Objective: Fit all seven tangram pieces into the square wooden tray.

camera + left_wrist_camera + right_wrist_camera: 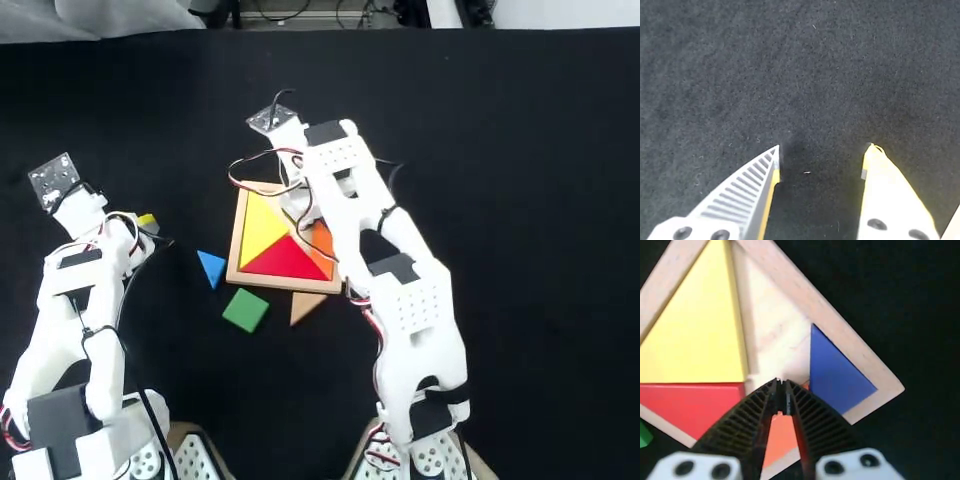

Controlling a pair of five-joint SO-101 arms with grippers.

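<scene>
The square wooden tray [236, 240] lies mid-table and holds a yellow triangle [262, 225], a red triangle [285, 260] and an orange piece [322, 246]. In the right wrist view a blue triangle [835, 367] also lies in the tray [840, 315], beside bare wood. My right gripper [781, 385] is shut, its tips low over the tray floor at the corner of the orange piece [780, 435]. Off to the tray's left, my left gripper [822, 150] is open over black cloth with nothing between its fingers. Outside the tray lie a small blue triangle [212, 267], a green square [245, 309] and a tan triangle [305, 305].
Black cloth covers the whole table. The right arm [400, 290] stretches over the tray's right side and hides part of it. The left arm [80, 300] stands at the near left. Cables and a white surface run along the far edge.
</scene>
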